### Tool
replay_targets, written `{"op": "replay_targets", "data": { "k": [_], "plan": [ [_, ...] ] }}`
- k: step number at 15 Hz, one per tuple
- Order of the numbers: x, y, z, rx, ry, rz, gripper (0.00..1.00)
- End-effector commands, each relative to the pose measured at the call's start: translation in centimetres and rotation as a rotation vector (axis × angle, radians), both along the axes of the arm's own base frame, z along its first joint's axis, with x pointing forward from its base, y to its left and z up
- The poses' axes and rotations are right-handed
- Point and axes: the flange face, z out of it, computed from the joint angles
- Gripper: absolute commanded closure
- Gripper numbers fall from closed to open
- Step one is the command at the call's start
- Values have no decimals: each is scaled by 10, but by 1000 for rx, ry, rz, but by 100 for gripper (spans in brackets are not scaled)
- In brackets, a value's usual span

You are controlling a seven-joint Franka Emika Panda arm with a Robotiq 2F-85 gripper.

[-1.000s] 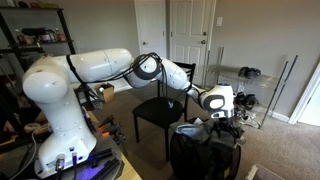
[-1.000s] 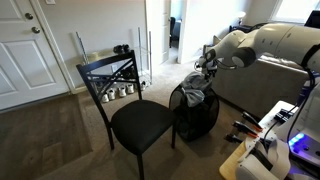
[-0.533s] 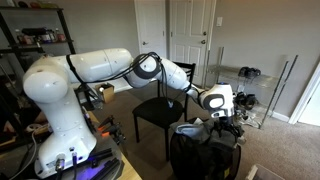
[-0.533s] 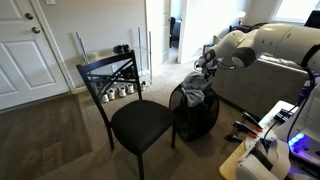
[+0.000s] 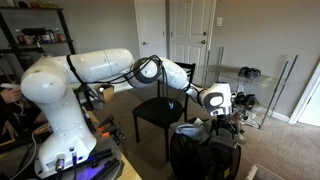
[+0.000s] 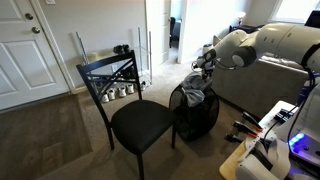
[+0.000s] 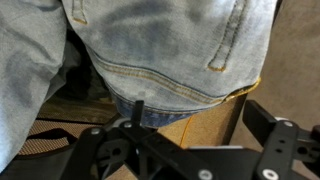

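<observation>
Jeans [image 7: 160, 50] are being kept heaped by the hamper [image 6: 200, 122]. Above it, the gripper [image 7: 190, 150] is being held wide open, seemingly empty.

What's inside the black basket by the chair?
Crumpled clothes pile at the top of the basket, with light blue jeans right under the open gripper. Anything deeper is covered by them.

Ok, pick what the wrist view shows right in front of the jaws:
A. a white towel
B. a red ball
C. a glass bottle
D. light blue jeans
D: light blue jeans, with orange seam stitching and a pocket edge, fill most of the wrist view just beyond the wide-open jaws.
</observation>
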Motion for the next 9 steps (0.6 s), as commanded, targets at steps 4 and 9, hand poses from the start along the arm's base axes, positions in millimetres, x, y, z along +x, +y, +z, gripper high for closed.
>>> {"op": "replay_targets", "data": {
  "k": [4, 9],
  "plan": [
    [-3, 6, -8, 48, 25, -8, 0],
    [-13, 18, -36, 165, 37, -44, 0]
  ]
}}
